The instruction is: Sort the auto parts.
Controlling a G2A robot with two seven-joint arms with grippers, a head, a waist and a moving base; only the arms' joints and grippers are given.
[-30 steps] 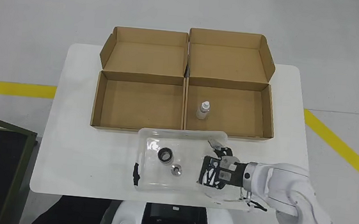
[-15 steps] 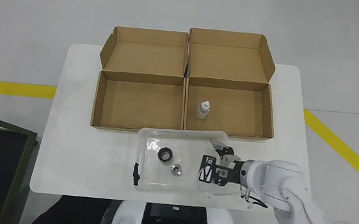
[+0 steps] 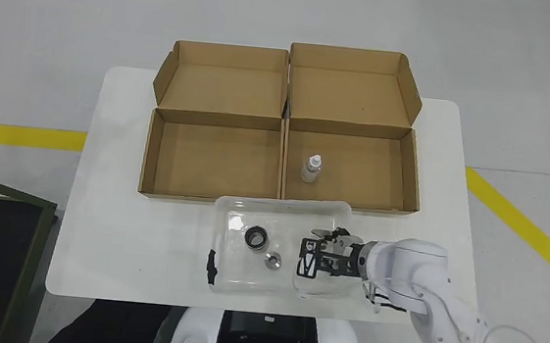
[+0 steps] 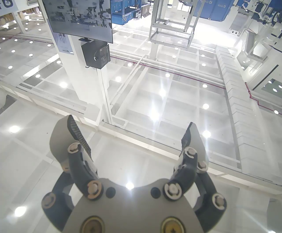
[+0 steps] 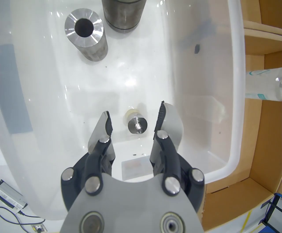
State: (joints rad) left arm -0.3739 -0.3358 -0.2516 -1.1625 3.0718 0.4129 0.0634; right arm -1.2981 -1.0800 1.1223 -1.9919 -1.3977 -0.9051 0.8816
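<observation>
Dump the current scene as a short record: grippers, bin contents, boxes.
right gripper: open, lowered into the clear bin, fingers either side of the small metal pin, gaps on both sides
left gripper: open, pointing at the ceiling
bin contents: small metal pin, bored steel sleeve, dark cylinder
right box: one white bottle
left box: beside right box, lid open

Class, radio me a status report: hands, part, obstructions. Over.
Right hand open, lined up on small steel pin in bin. Left hand open, pointing at ceiling. Bored cylinder, dark cylinder well apart.
</observation>
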